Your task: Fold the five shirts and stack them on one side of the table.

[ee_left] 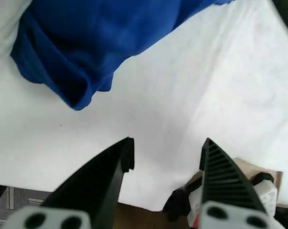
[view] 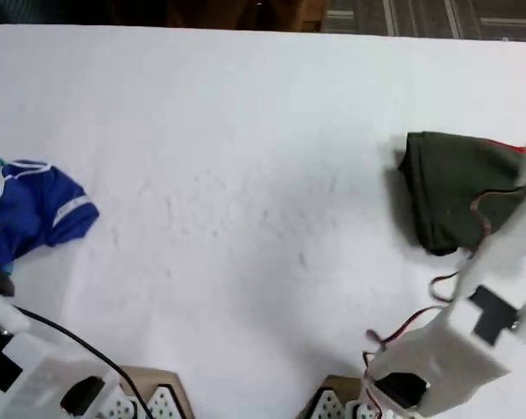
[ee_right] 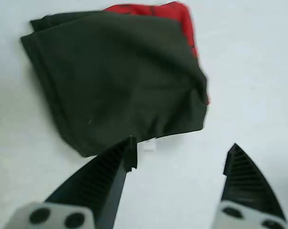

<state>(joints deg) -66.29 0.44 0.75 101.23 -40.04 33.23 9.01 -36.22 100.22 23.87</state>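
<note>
From up high, I see a big white table point(view: 245, 131). A blue shirt point(view: 31, 214) lies in a bunch at the left edge of the table. A dark green shirt point(view: 454, 192) lies folded at the right edge, and a bit of a red shirt point(view: 512, 147) peeks out from under its far side. The two piles are well apart, with bare table between them. The left arm point(view: 23, 371) sits in the near left corner, just beside the blue shirt. The right arm point(view: 472, 336) sits in the near right corner and leans over the near edge of the dark green shirt.

From the left arm's camera, the left gripper point(ee_left: 168, 143) is spread wide and holds nothing. The blue shirt point(ee_left: 105, 43) lies on the table point(ee_left: 206, 86) out past the black fingers point(ee_left: 105, 176). It is near them but not touching, with a strip of white table between.

From the right arm's camera, the right gripper point(ee_right: 183, 143) is spread wide too, and nothing is in it. The dark green shirt point(ee_right: 115, 76) lies flat on the table just ahead of it. One fingertip point(ee_right: 120, 162) sits right at the shirt's near edge, next to a small white tag point(ee_right: 147, 145). The other finger is over bare table. The red shirt point(ee_right: 175, 12) shows along the far edge, under the green one.
</note>
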